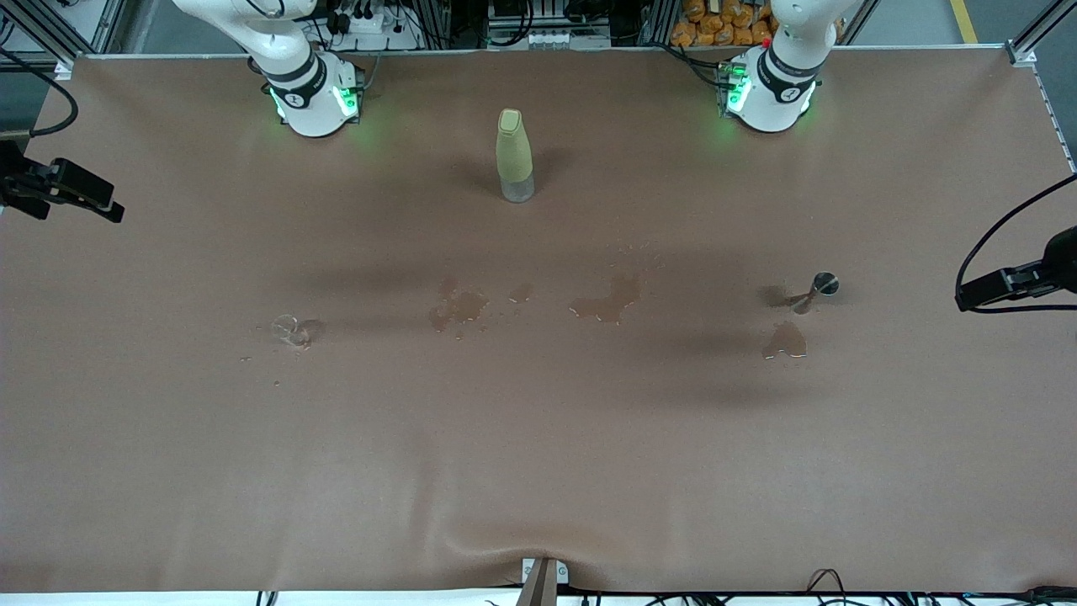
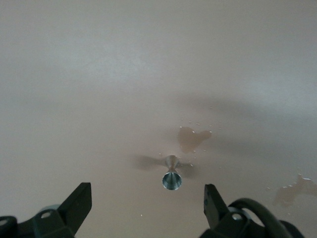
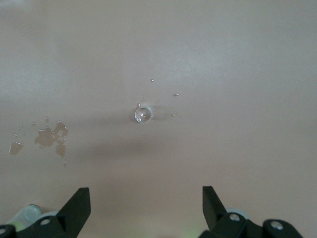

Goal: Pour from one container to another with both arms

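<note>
Tumbler (image 3: 143,114) sits under the right hand (image 3: 146,210); metal jigger (image 2: 172,176) under the left hand (image 2: 148,210); both hands released, each arm nearest its own container.

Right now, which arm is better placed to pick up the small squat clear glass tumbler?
Right. The small squat clear glass tumbler sits toward the right arm's end of the table, under the open right gripper. The open left gripper hangs over the metal double-cone jigger.

I note the clear tumbler (image 1: 289,329) upright toward the right arm's end; the metal jigger (image 1: 814,291) stands toward the left arm's end.
</note>
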`<act>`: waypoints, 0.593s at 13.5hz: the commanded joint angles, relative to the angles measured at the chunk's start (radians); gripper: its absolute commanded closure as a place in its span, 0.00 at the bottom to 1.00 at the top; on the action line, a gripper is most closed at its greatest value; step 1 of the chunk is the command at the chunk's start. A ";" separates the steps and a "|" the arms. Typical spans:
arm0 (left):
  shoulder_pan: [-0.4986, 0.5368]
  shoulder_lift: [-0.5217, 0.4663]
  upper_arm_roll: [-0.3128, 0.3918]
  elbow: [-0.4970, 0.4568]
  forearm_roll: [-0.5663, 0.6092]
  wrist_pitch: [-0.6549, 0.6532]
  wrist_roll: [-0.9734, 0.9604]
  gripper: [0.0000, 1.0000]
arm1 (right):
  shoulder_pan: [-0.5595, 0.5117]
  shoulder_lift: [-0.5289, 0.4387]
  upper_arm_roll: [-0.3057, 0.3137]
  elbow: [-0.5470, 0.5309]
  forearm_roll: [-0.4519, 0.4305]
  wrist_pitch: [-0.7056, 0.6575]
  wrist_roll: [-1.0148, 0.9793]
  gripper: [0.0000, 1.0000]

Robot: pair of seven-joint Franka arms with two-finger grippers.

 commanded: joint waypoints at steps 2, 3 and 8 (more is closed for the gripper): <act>-0.181 -0.037 0.240 -0.010 -0.144 0.005 -0.017 0.00 | -0.014 0.011 0.012 0.026 -0.003 -0.008 0.008 0.00; -0.232 -0.047 0.308 -0.011 -0.181 0.005 -0.017 0.00 | -0.014 0.011 0.012 0.026 -0.003 -0.008 0.010 0.00; -0.372 -0.077 0.458 -0.034 -0.229 0.012 -0.043 0.00 | -0.014 0.011 0.012 0.026 -0.003 -0.008 0.010 0.00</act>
